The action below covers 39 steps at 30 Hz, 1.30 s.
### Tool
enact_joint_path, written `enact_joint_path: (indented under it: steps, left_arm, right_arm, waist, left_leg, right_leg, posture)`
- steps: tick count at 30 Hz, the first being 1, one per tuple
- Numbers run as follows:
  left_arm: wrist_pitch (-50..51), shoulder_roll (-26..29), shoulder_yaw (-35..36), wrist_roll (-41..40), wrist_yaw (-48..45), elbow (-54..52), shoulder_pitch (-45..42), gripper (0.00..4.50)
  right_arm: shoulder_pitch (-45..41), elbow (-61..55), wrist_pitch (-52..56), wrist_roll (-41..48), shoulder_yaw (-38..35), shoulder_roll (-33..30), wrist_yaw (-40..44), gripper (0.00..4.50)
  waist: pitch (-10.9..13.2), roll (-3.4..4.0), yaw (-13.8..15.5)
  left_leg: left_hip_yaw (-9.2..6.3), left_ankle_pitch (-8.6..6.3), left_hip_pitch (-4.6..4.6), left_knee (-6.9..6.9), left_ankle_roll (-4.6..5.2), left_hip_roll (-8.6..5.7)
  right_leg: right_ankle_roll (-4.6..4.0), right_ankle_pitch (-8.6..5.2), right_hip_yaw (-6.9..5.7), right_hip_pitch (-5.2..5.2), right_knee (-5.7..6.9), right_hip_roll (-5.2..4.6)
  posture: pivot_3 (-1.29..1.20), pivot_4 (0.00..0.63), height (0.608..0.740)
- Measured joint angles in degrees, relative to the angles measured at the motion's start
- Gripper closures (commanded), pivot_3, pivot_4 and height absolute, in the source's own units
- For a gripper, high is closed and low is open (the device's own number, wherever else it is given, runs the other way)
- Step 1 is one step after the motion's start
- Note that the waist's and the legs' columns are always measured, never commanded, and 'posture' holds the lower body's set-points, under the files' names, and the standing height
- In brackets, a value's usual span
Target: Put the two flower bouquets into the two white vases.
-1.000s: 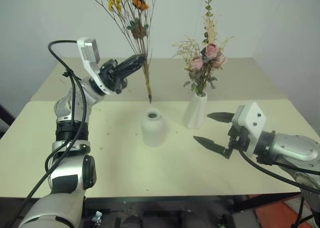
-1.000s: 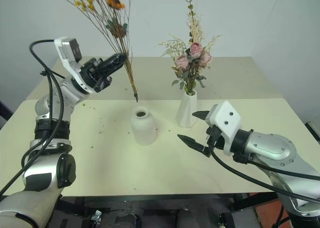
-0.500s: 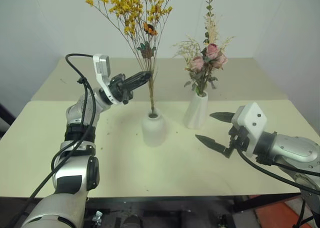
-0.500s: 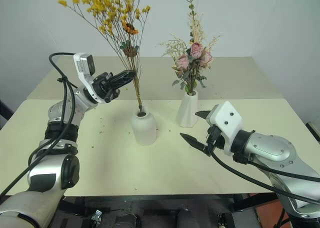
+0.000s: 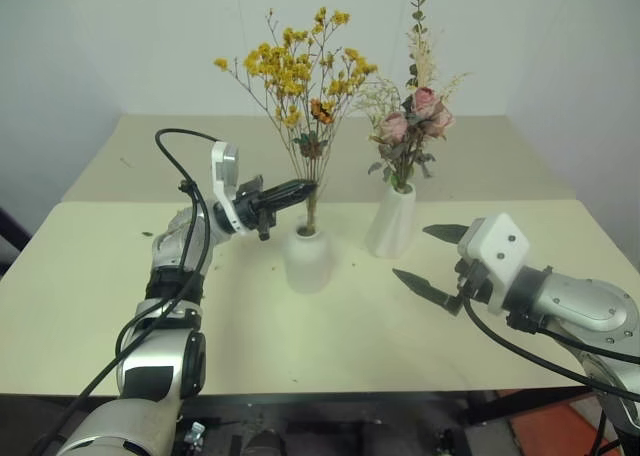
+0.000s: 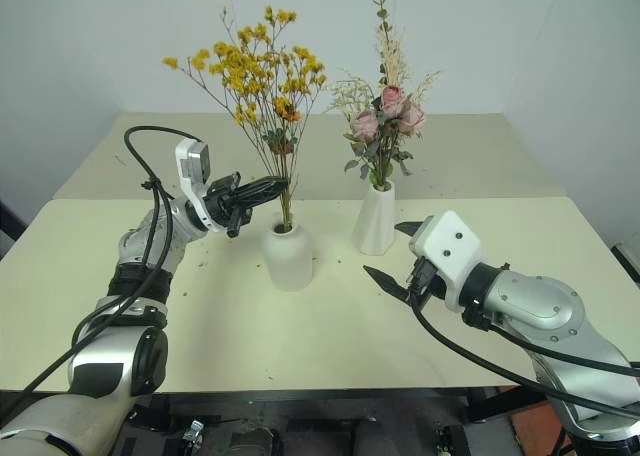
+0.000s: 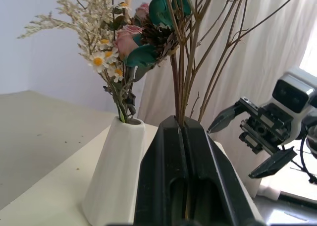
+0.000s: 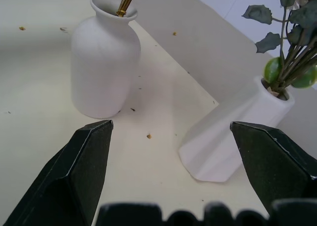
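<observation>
A pale cream surface (image 5: 120, 276) stretches back to plain white walls (image 5: 110, 46), which meet in a corner on the right. A seam crosses it (two tables pushed together, it seems). Small dark crumbs dot its top. A patch of orange-red floor (image 5: 560, 431) shows lower right.

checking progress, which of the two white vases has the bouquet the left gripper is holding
The short rounded vase, holding the yellow bouquet gripped by the left gripper. The tall tapered vase holds the pink rose bouquet, ungripped.

Bare test room: plain white walls (image 5: 100, 46), cream table (image 5: 250, 336).
</observation>
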Motion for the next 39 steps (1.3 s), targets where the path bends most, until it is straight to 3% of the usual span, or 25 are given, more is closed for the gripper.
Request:
enact_joint_path:
  steps: [1, 4, 16, 26, 32, 39]
  left_arm:
    - [-0.5, -0.1, -0.1, 0.3, -0.1, 0.0, 0.0, 4.48]
    - [-0.6, -0.1, -0.1, 0.4, -0.5, 0.1, 0.0, 3.84]
    - [-0.5, 3.8, -3.1, 2.6, -3.4, -4.6, 3.2, 0.1]
    - [1.9, 12.4, -3.6, 3.8, -1.4, -16.6, 11.5, 0.04]
    - [4.0, 18.5, 0.7, 3.4, 4.2, -26.3, 18.0, 0.04]
    - [6.4, 25.7, 7.6, 1.3, 8.6, -36.5, 30.8, 0.04]
  right_arm:
    - [0.1, 0.1, -0.4, -0.4, 0.0, 0.2, 0.0, 0.0]
    - [0.2, 0.2, -1.0, -1.1, 0.1, 0.2, 0.1, 0.0]
    - [0.1, 2.0, -1.9, -1.9, 1.5, 0.6, 1.3, 0.0]
    - [-0.2, 4.5, -4.1, -3.2, 2.3, 1.3, 2.6, 0.0]
    - [-0.5, 6.3, -5.1, -3.4, 2.8, 1.3, 4.1, 0.0]
    - [5.6, 7.1, -5.5, 2.0, -9.3, -2.8, 12.0, 0.0]
  waist:
    - [0.0, 0.0, 0.0]
    - [0.0, 0.0, 0.0]
    - [0.0, 0.0, -0.1]
    - [0.0, 0.0, 0.0]
    - [0.0, 0.01, -0.2]
    - [0.0, 0.02, 0.3]
  left_leg:
    - [0.0, 0.0, 0.0, 0.0, 0.0, 0.0]
    - [0.0, 0.0, 0.0, 0.0, 0.0, 0.0]
    - [0.0, 0.0, 0.01, 0.0, 0.0, 0.01]
    - [0.0, 0.0, 0.03, 0.0, 0.0, 0.02]
    - [0.01, 0.0, 0.05, -0.02, 0.0, 0.06]
    - [0.02, -0.01, 0.03, -0.03, 0.0, 0.06]
  right_leg:
    - [0.0, 0.0, 0.0, 0.0, 0.0, 0.0]
    - [0.0, 0.0, 0.0, 0.0, 0.0, 0.0]
    - [0.0, 0.0, 0.0, 0.0, 0.02, 0.0]
    - [0.0, 0.0, 0.0, 0.0, 0.02, 0.0]
    - [0.0, -0.01, 0.01, -0.01, 0.02, 0.01]
    - [0.02, -0.03, 0.0, 0.01, -0.03, -0.02]
  posture:
    - [0.0, 0.15, 0.74]
    - [0.0, 0.15, 0.74]
    - [0.0, 0.15, 0.74]
    - [0.0, 0.15, 0.74]
    - [0.0, 0.15, 0.74]
    - [0.0, 0.15, 0.74]
